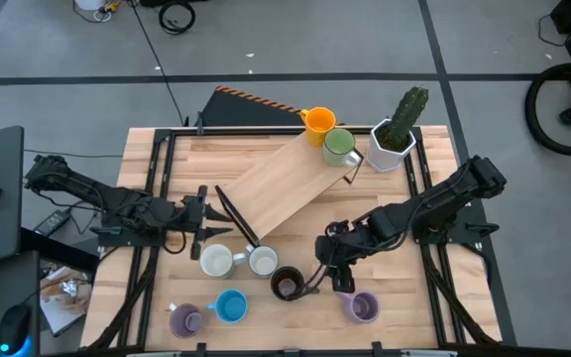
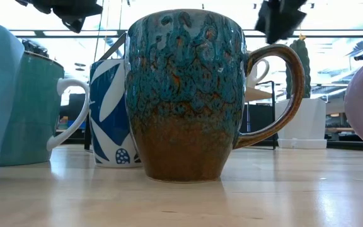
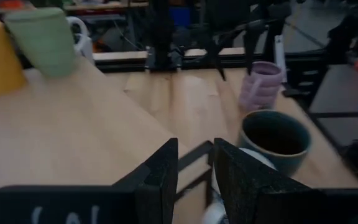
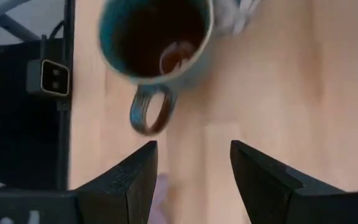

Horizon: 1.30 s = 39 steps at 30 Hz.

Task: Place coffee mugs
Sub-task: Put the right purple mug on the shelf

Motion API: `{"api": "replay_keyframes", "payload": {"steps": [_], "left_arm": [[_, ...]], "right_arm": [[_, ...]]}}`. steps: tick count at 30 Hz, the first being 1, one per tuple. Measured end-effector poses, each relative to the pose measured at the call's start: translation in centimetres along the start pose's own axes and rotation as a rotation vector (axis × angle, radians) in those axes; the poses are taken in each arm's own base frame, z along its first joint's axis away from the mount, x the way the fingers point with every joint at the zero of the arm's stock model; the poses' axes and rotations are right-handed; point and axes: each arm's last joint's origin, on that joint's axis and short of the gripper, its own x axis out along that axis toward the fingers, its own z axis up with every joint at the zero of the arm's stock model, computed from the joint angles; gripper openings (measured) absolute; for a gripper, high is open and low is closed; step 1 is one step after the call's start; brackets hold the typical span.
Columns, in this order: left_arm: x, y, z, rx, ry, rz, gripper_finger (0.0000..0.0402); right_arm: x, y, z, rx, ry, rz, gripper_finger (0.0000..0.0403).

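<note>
- Brown mug stands upright near the front edge of the bench, between the blue mug and a purple mug; as I judge it, this is the one to be taken next.
- Right claw hangs just beside it on the handle side, partly open and empty; the handle points toward the claw.
- To grip well, bring the claw down over the rim next the handle, one finger inside and one outside; the handle loop alone would likely let the mug swing.
- Close square to the wall; a glazed mug may slip if pinched at a slant.
- Lift straight up before turning away; the purple mug sits near on one side, and the two white mugs stand just behind.
- Left claw waits beyond the white mugs, at the lower end of the board; whether it grips anything I cannot tell; keep the carry path clear of it.
- Farthest off, the orange mug and green mug stand together at the board's far end, by the cactus pot; that looks the place to aim for, so set the brown mug down beside them, not touching.
</note>
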Motion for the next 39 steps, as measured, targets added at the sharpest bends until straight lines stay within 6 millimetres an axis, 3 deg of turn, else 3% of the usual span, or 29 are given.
{"api": "replay_keyframes", "payload": {"steps": [6,11,22,32,39], "left_arm": [[0.1,0.5,0.1,0.076,-0.007,0.087,0.0107],[0.3,1.1,0.3,0.115,-0.023,0.122,0.0107],[0.5,2.3,1.0,0.124,-0.076,0.196,0.0107],[0.6,3.3,1.0,0.112,-0.074,0.248,0.0107],[0.6,3.3,1.0,0.123,-0.072,0.248,0.0107]], "right_arm": [[0.7,-0.1,-0.7,0.247,0.099,-0.003,0.0208],[1.3,0.6,-1.0,0.357,0.155,0.027,0.0208],[1.4,2.3,-1.3,0.377,0.200,-0.081,0.0208],[3.0,5.3,-0.3,0.330,0.316,-0.168,0.0208],[4.3,6.2,-0.1,0.333,0.387,-0.214,0.0208]]}}
